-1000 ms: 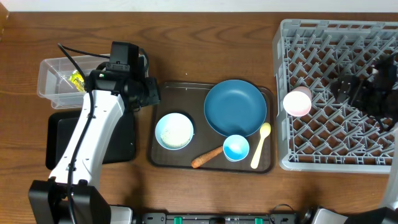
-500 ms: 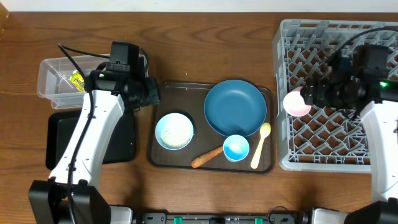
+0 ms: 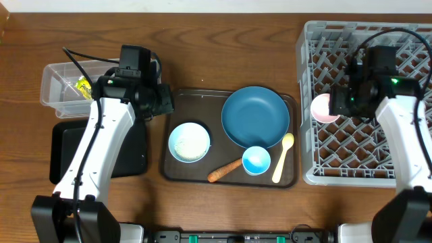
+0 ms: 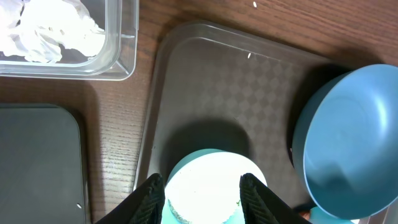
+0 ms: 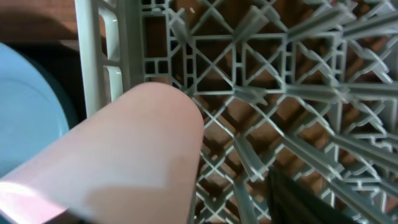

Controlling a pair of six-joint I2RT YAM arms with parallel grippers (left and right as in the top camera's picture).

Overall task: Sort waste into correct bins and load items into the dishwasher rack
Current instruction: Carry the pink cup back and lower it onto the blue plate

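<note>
We find the right pincer (image 3: 339,103) over the left part of the dishwasher rack (image 3: 368,42), right beside the pink cup (image 3: 322,109). The wrist view shows one dark finger (image 5: 297,198) to the right of the cup, while the other finger is hidden. We cannot tell whether the jaws grip the cup or merely stand around it. The cup is at the rack's left wall, over the grey lattice; whether it rests on the lattice we cannot tell.

We find the left pincer (image 4: 202,188) above the left edge of the brown tray (image 3: 196,98), its fingers parted and empty. The pale-blue bowl (image 3: 189,142) lies beyond them in the wrist view.

The brown tray also holds the dark-blue plate (image 3: 255,117), the blue cup (image 3: 256,160), the cream spoon (image 3: 283,156) and the carrot piece (image 3: 224,170). The carrot piece lies between the bowl and the blue cup.

At far left the clear tub (image 3: 52,88) contains the yellow-green wrapper (image 3: 83,86) and white paper wads (image 4: 56,31). The black tray (image 3: 64,152) lies just beside the tub, on the near side.
</note>
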